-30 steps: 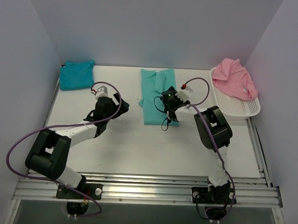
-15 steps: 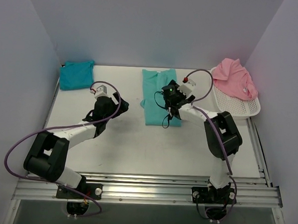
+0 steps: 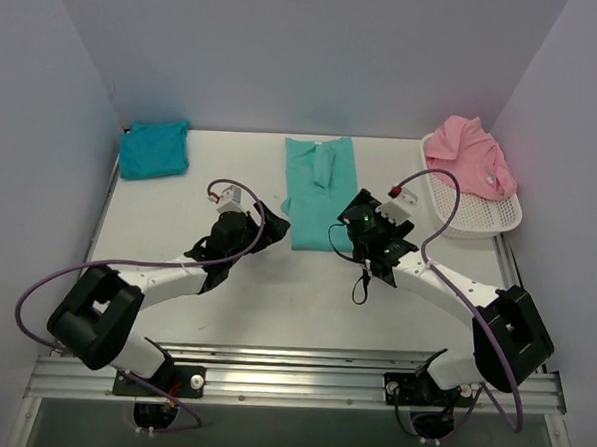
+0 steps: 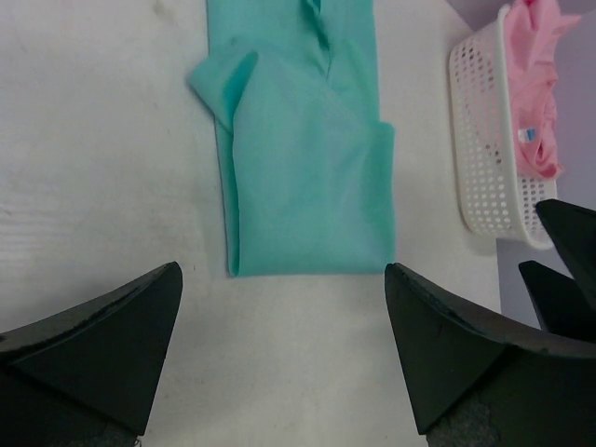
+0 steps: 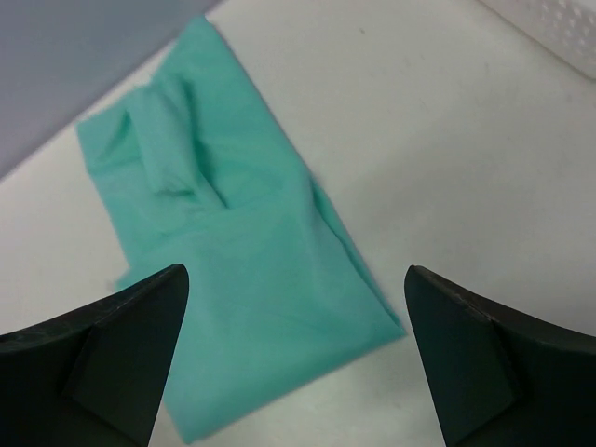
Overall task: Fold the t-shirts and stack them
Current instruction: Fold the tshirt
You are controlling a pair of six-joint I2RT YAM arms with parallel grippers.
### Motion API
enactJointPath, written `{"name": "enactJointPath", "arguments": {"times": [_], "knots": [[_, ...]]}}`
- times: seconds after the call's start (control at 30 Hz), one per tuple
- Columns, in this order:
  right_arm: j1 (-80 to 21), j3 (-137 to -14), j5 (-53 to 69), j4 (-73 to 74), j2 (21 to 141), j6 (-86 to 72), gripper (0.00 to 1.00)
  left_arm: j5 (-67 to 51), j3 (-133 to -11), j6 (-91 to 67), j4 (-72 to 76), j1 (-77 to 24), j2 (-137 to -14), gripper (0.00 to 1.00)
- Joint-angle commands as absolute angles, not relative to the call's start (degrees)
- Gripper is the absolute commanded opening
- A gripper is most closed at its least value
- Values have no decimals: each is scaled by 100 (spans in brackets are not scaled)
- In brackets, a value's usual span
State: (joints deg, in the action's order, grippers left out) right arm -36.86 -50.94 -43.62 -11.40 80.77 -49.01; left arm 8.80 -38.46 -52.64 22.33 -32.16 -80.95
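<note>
The sea-green t-shirt lies folded into a long strip at the middle back of the table, with a sleeve sticking out on its left side. My left gripper is open and empty, just left of and before the strip's near edge; the left wrist view shows the shirt ahead of the gripper. My right gripper is open and empty at the strip's near right corner, above the shirt in its wrist view. The turquoise-blue t-shirt lies folded at the back left. The pink t-shirt is bunched in the basket.
The white mesh basket stands at the back right, also showing in the left wrist view. Grey walls close in the table on three sides. A metal rail runs along the near edge. A black cable hangs from the right wrist.
My right gripper has drawn back off the sea-green shirt toward its near right corner, its arm swinging out to the right. My left gripper has moved right toward the shirt's near left corner.
</note>
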Motion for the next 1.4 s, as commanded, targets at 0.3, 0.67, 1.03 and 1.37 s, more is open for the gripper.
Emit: {"name": "enactJointPath", "arguments": {"times": [0.3,0.67,1.03,1.37], "knots": [[-3577,-3489,-3542,-1283,7462,-5458,95,712,-3920,-6503,4025,-4060,-10264,94],[-3463,-3243,-3094,-2064,8226,-5520,82,905,-4025,-6970,4149,-4201,-10714,87],[-3410,-3173,-2681,-2777,9114,-5590,74,1063,-3999,-6908,3885,-4201,-10556,84],[-3410,-3269,-2900,-2865,9343,-5528,70,1274,-3981,-6812,3665,-4201,-10371,77]]}}
